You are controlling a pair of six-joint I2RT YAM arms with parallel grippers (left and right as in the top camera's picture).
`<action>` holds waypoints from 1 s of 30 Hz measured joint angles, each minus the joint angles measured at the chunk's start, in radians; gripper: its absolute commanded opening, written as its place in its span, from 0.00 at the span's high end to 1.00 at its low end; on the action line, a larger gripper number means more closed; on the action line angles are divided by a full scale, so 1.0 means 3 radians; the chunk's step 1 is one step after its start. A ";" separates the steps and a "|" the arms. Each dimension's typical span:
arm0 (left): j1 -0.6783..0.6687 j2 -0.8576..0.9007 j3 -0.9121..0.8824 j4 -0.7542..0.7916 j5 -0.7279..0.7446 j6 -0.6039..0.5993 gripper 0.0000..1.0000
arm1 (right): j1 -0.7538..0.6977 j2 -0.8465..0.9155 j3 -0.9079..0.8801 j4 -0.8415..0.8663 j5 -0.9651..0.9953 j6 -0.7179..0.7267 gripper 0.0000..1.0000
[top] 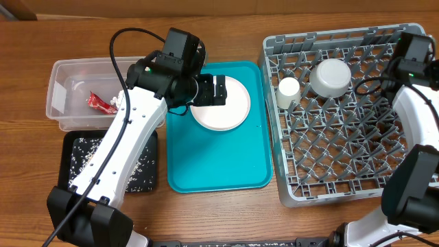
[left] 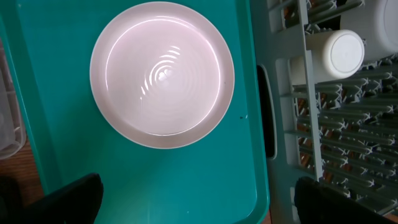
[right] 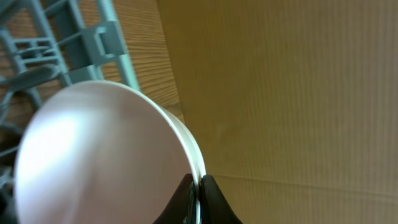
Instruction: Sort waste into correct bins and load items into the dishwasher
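The round pale pink plate [top: 230,110] lies on the teal serving tray [top: 219,165]; it also shows in the left wrist view [left: 161,74]. My left gripper [top: 218,90] hovers over the plate, open and empty [left: 196,200]. My right gripper [right: 200,186] is shut on the rim of a pale pink-white bowl [right: 99,155] at the far right corner of the grey dish rack [top: 343,158]; in the overhead view the arm [top: 411,55] hides that bowl. A white bowl [top: 330,77] and a small white cup [top: 289,88] stand in the rack. The red wrapper [top: 101,103] lies in the clear tub [top: 62,75].
The shallow black tray [top: 147,171] with scattered rice sits in front of the clear tub, partly under my left arm. A cardboard wall [right: 298,93] stands close behind the rack's far edge. The rack's side [left: 311,124] borders the teal tray.
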 measured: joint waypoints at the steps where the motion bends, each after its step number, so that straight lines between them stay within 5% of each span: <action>1: 0.0000 0.0000 0.0000 -0.0001 0.0000 0.0000 0.00 | 0.0023 0.0000 0.0000 -0.0017 0.0004 -0.0001 0.93; 17: 0.0000 0.0000 0.0000 0.0000 0.0000 0.0000 0.00 | 0.0448 0.0027 -0.0001 -0.0061 -0.0235 0.0027 0.83; 30: 0.0000 0.0000 0.0000 0.0000 0.0000 0.0000 0.00 | 0.0673 0.0028 -0.0001 -0.0060 -0.0267 0.0092 0.60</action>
